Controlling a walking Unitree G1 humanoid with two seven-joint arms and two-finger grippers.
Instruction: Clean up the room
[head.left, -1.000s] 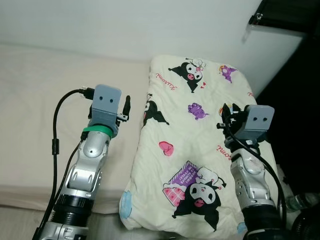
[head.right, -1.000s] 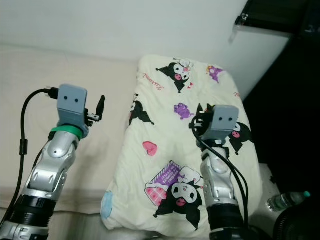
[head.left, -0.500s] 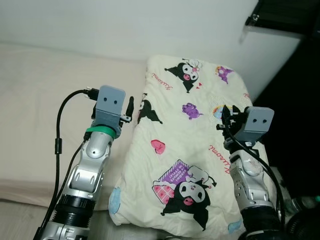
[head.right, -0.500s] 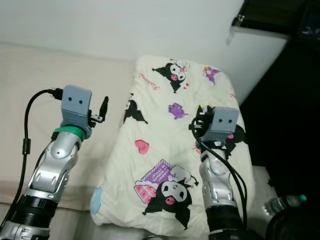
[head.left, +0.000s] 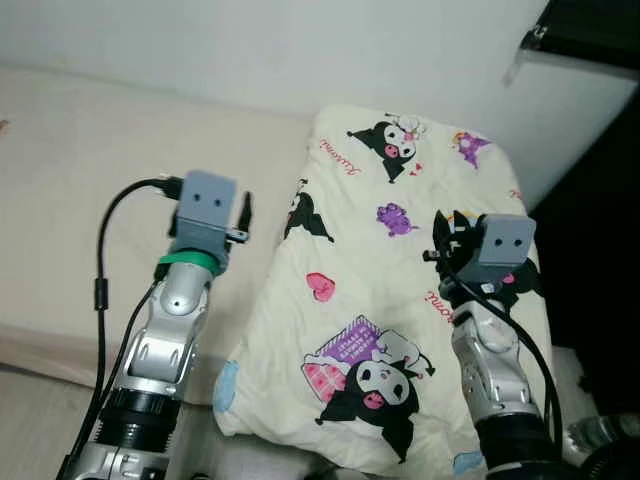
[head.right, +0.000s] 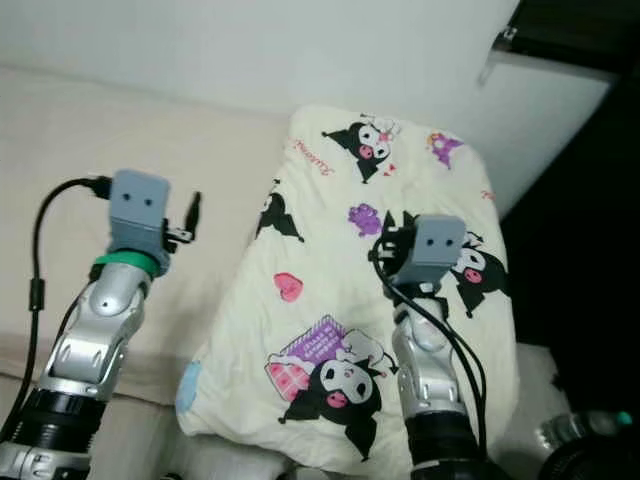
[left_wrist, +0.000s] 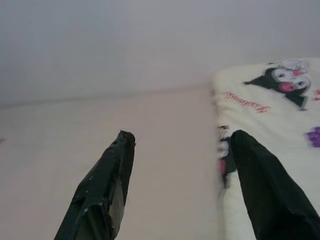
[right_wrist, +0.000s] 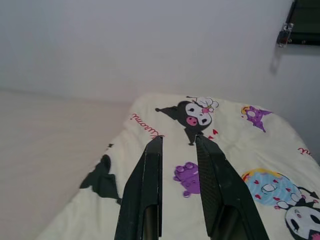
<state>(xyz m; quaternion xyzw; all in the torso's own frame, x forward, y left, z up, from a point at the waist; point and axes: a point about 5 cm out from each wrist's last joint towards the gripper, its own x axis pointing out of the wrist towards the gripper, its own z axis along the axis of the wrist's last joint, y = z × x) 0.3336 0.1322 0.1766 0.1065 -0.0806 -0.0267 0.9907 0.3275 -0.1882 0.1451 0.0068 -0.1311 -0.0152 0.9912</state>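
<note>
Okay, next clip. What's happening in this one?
The robot stands at a bed with both arms raised over it. A folded cartoon-print blanket lies on the mattress by the wall. The left end effector hangs open over the bare sheet beside the blanket's edge. The right end effector is above the blanket, fingers nearly together, gripping nothing. Neither touches the blanket yet.

Both arms are jointed silver metal with dark, ribbed collars near their lower ends. Each wrist carries a blue-grey camera box marked by two small dark dots. A bright green band rings the left arm just under its box. A black cable loops beside the left arm; thinner black cables trail down the right arm. The fingers are long, black and tapered.
</note>
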